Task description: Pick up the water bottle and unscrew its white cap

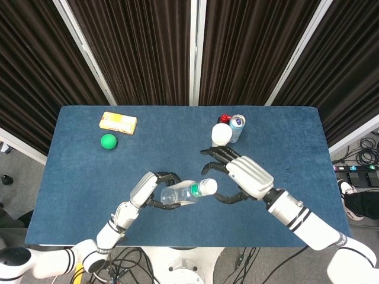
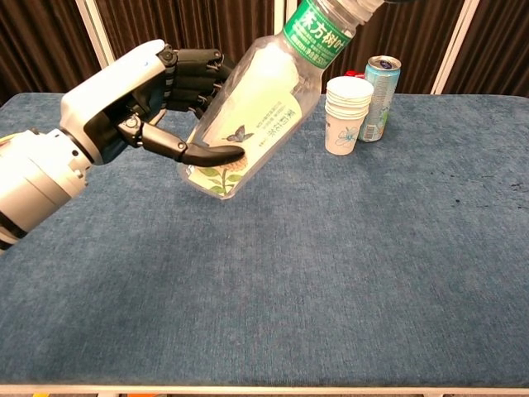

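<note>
Head view only: right robot hand [image 1: 240, 176] (spread)

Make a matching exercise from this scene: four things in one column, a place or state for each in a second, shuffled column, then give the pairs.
Things:
1. clear plastic water bottle with green label
2. green ball
3. stack of white paper cups
4. right robot hand

Places or states:
A. beside the blue drink can
B. held tilted in the left robot hand
C. open, near the bottle's white cap
D. next to the yellow box

Pairs: 1-B, 2-D, 3-A, 4-C
</note>
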You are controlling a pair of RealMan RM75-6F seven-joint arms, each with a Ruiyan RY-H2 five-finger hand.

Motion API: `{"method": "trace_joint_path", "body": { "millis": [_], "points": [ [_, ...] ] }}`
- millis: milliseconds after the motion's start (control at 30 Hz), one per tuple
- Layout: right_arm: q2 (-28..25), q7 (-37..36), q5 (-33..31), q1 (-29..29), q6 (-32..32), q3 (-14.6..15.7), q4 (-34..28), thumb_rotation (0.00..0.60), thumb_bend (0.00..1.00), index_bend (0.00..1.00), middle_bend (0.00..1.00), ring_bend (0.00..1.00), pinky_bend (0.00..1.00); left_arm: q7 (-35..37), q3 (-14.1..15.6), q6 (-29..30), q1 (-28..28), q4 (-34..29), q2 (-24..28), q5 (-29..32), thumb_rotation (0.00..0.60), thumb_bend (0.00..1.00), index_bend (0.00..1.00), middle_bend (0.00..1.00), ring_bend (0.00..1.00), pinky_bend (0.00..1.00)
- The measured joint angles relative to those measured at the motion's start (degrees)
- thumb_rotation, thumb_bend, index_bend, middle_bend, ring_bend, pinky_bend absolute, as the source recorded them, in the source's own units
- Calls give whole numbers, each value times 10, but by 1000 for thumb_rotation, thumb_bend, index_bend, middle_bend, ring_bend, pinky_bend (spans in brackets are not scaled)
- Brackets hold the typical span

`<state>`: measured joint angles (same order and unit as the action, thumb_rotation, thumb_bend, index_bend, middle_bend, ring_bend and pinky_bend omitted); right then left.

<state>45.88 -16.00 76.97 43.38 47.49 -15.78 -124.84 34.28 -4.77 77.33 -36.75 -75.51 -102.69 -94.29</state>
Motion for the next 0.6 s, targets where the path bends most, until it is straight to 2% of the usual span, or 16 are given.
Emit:
{"method": "trace_joint_path", "body": {
  "millis": [600],
  "points": [
    [7,16,1,-9,16,2,-2,600,212,387,87,0,0,7,0,-2,0,-3,4,2,600,415,586,562,508,605]
  ]
}}
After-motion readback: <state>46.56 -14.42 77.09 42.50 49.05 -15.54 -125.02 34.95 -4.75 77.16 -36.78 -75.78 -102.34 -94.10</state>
